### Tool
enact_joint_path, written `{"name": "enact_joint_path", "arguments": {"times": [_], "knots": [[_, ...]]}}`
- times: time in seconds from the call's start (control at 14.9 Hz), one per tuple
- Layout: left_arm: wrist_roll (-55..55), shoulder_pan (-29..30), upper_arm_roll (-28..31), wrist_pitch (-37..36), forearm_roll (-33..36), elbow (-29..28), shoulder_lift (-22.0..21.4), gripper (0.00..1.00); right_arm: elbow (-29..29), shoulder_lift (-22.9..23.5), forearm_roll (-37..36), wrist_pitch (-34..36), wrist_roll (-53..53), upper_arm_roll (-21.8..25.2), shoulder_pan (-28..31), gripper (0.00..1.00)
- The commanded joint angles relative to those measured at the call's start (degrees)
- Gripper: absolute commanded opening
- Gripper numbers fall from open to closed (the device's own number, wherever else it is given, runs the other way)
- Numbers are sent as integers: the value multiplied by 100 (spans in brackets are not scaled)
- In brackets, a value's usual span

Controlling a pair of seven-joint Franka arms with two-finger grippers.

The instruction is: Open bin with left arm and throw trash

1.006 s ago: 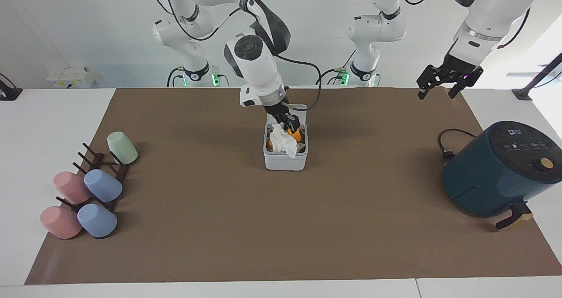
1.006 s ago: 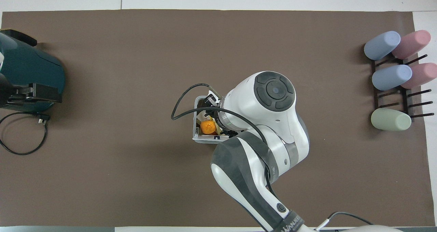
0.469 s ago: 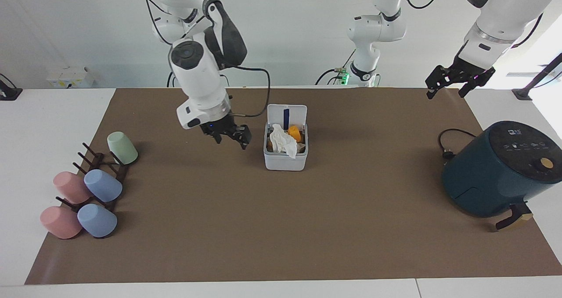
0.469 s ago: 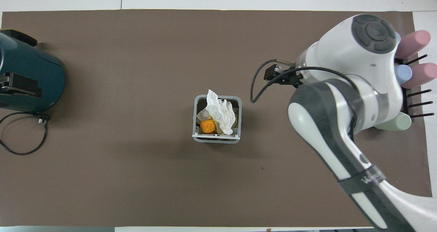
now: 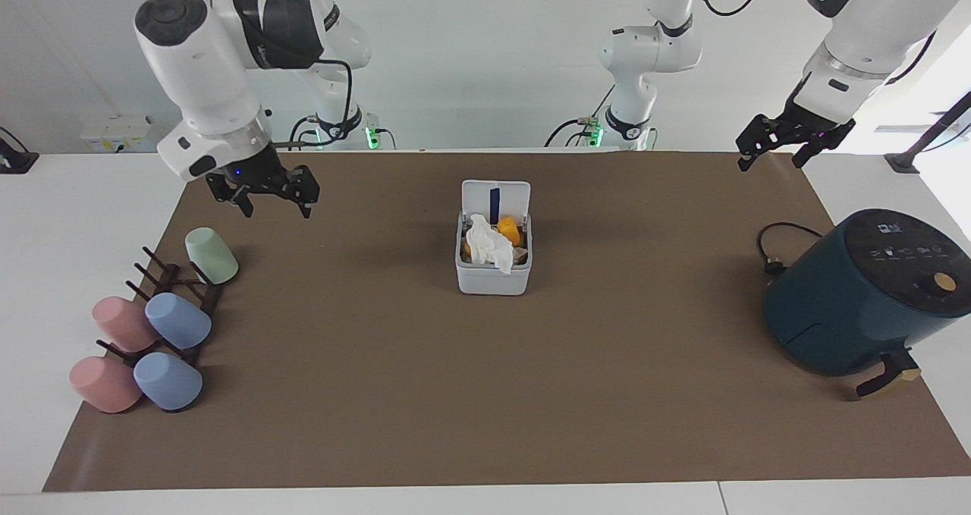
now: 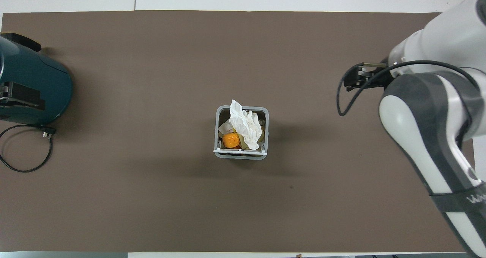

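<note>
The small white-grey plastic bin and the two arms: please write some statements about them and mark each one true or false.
1. The hinged lid of the small white-grey plastic bin stands open. True.
2. A crumpled white tissue and an orange food chunk lie inside the bin. True.
3. The right gripper holds the tissue. False: it is open and empty, in the air over the brown mat near the pale green cup.
4. The left gripper touches the bin's lid. False: it hangs in the air toward the end of the table where the dark teal air fryer is, apart from the bin.
5. The air fryer's black cable lies loose on the mat. True.
</note>
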State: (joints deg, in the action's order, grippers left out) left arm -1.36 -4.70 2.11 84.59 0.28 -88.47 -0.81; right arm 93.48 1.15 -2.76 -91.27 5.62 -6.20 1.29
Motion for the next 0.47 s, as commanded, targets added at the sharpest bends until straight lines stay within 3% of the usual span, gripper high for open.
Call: {"name": "enact_joint_path", "arguments": {"times": [0.0, 0.27, 0.4], "knots": [[65, 74, -36, 110, 51, -145, -130, 100, -216, -80, -383, 443, -297, -48, 82, 100], [57, 74, -36, 198, -19, -162, -130, 100, -215, -28, -454, 513, -773, 14, 371, 100], [39, 74, -36, 277, -37, -162, -122, 100, -364, 95, -489, 610, -940, 180, 154, 100]]}}
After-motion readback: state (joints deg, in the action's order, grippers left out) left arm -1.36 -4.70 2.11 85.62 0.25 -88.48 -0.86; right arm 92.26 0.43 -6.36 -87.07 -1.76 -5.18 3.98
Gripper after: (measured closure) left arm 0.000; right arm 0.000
